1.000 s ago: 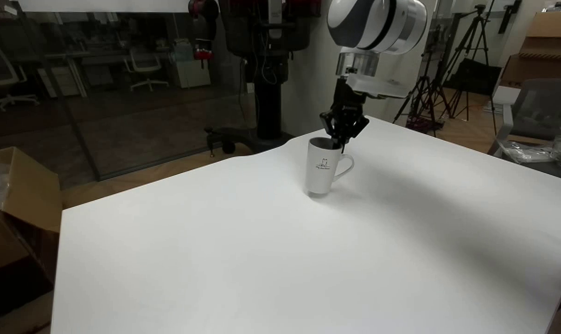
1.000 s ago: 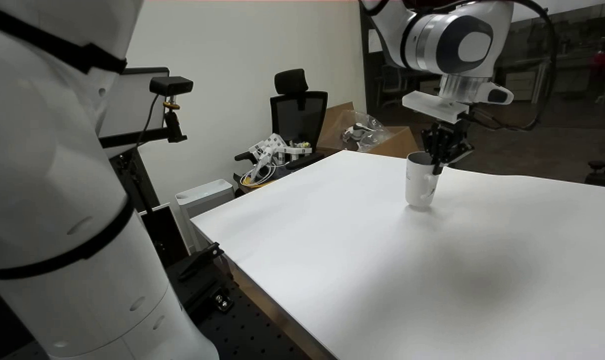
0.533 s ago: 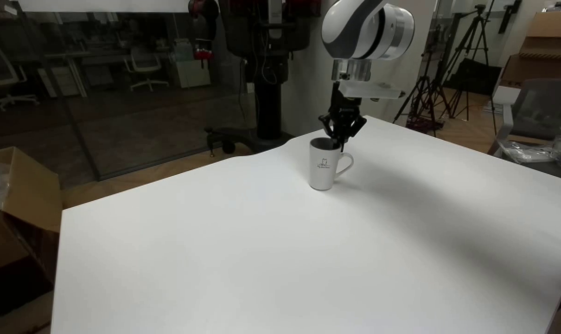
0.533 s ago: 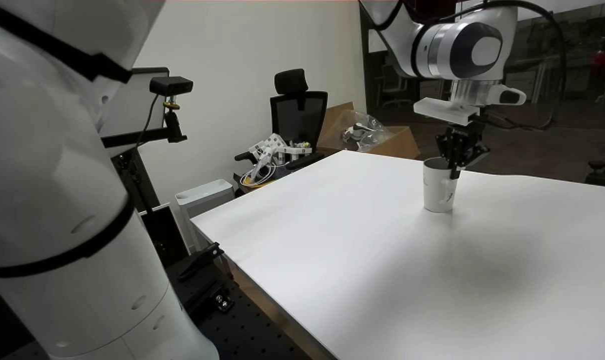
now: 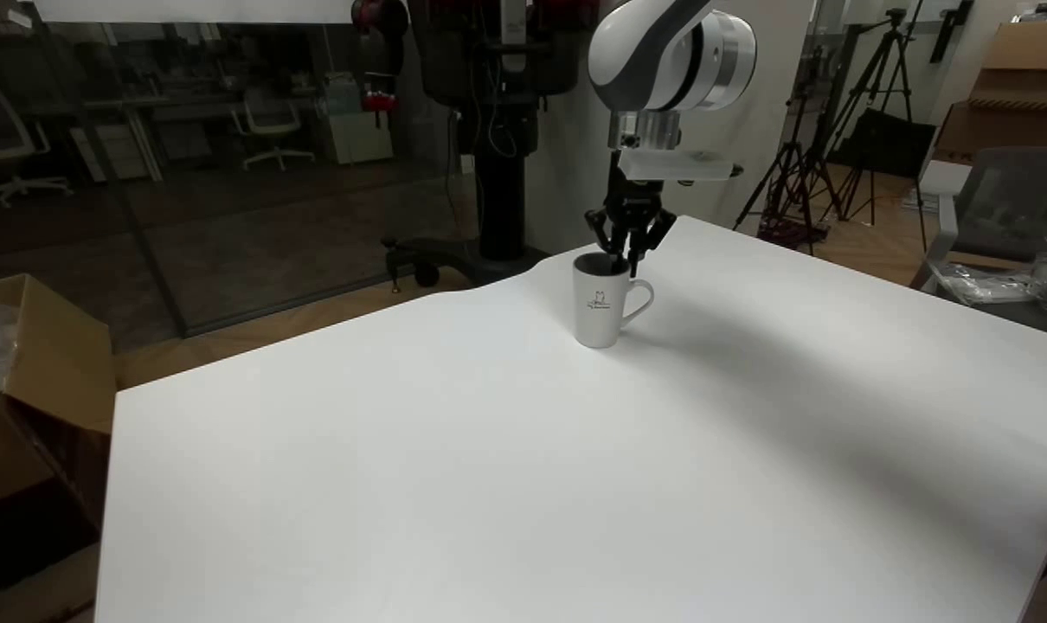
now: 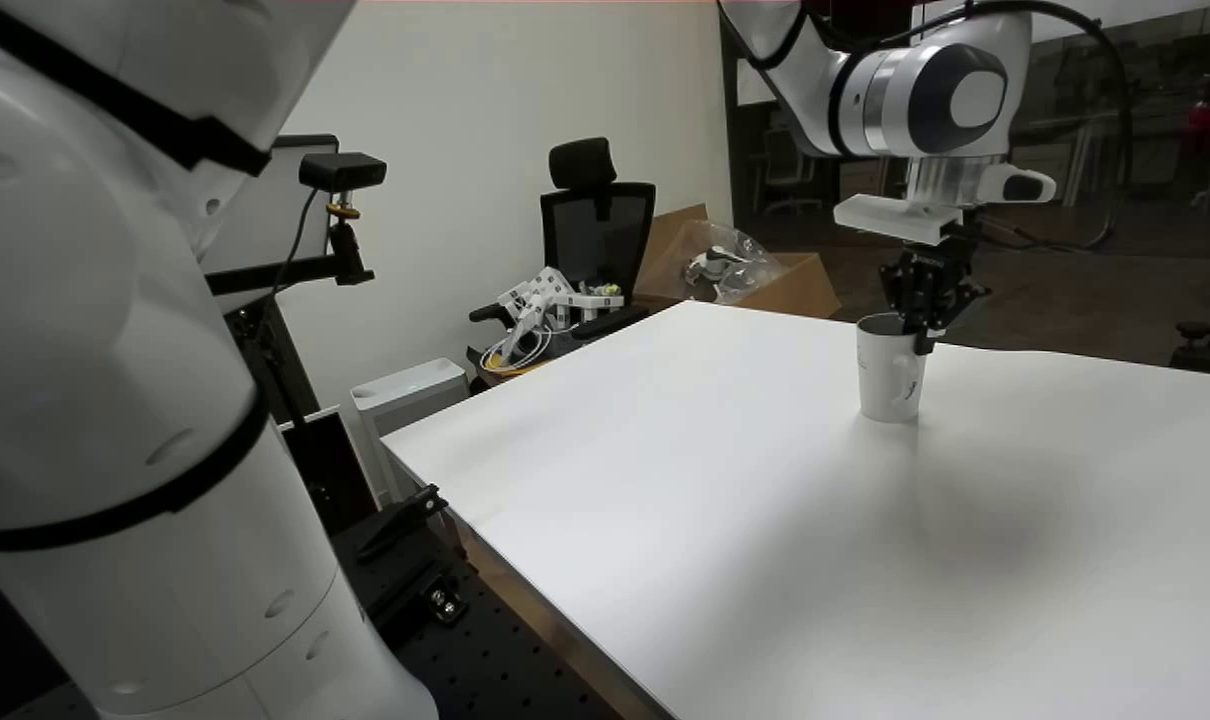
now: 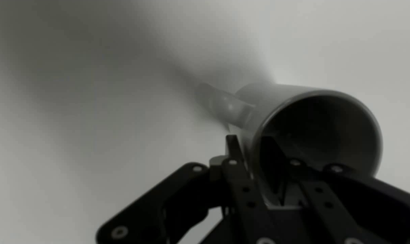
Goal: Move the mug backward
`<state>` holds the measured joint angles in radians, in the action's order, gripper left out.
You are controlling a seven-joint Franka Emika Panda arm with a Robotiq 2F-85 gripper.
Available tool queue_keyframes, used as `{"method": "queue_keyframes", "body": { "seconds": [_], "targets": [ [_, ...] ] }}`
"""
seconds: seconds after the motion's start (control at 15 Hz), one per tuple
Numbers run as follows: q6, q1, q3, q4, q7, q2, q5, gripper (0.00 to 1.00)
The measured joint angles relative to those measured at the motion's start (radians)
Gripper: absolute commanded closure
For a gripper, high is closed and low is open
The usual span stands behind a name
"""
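The white mug (image 5: 596, 320) stands upright on the white table, with its loop handle beside it; it also shows in an exterior view (image 6: 883, 378). In the wrist view the mug's dark interior (image 7: 322, 122) faces the camera. My gripper (image 5: 625, 268) points down at the mug's rim on the handle side, and shows there too in an exterior view (image 6: 920, 345). In the wrist view the gripper (image 7: 249, 138) straddles the wall: one finger is inside the mug, the other outside. The fingers are a little apart, with a gap between the outer finger and the wall.
The white table (image 5: 385, 467) has its far edge behind the mug. A cardboard box (image 5: 65, 355) stands beyond the table edge. A dark robot stand (image 5: 499, 208) is behind the table. Another chair with white parts (image 6: 595, 240) stands past the table's far side.
The mug and gripper have moved farther right in an exterior view and slightly toward the table's back edge. The mug has come to rest on the table, and the fingers have spread slightly.
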<state>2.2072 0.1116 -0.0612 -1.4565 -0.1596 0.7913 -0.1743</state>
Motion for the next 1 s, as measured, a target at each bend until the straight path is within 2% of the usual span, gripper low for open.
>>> {"method": "queue_keyframes", "body": {
  "seconds": [0.33,0.47,1.0],
  "targets": [
    [-0.001,-0.006,0.000,0.018,-0.002,0.005,0.001,0.11],
    [-0.001,-0.013,0.001,0.018,-0.002,-0.001,0.001,0.01],
    [-0.010,-0.035,0.032,-0.049,0.009,-0.112,-0.001,0.00]
  ]
}}
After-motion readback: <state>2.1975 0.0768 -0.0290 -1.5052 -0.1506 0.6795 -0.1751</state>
